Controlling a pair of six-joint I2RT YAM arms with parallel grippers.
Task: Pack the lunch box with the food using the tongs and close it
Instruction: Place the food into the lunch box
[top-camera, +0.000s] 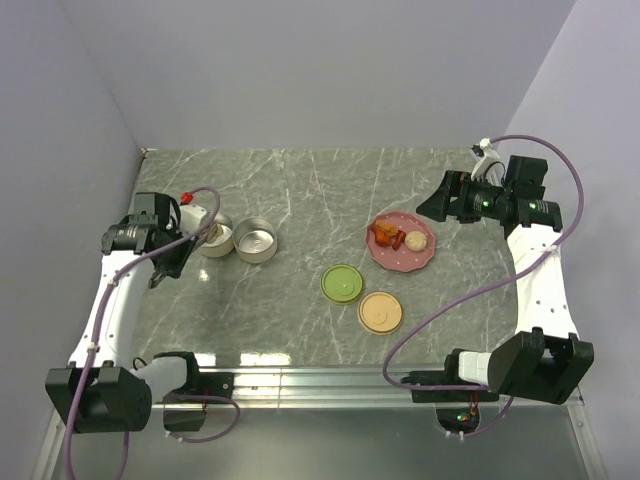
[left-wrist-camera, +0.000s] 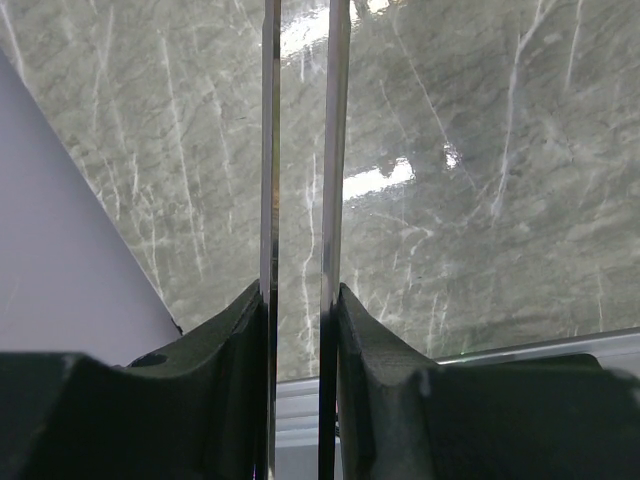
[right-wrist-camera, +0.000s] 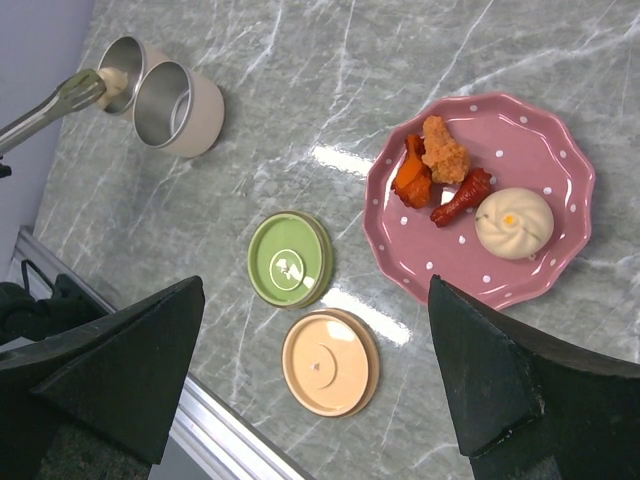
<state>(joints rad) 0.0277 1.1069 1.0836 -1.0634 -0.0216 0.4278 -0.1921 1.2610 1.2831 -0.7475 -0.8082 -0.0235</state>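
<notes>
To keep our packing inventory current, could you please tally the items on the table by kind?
Tins: 2
Lids: 2
Pink plate: 1
Tongs: 1
Food pieces on the plate: 4
Food piece at the tongs' tip: 1
Total: 11

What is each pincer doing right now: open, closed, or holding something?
Left pincer: closed on the long slim silver metal tongs.
Right pincer: open, holding nothing.
</notes>
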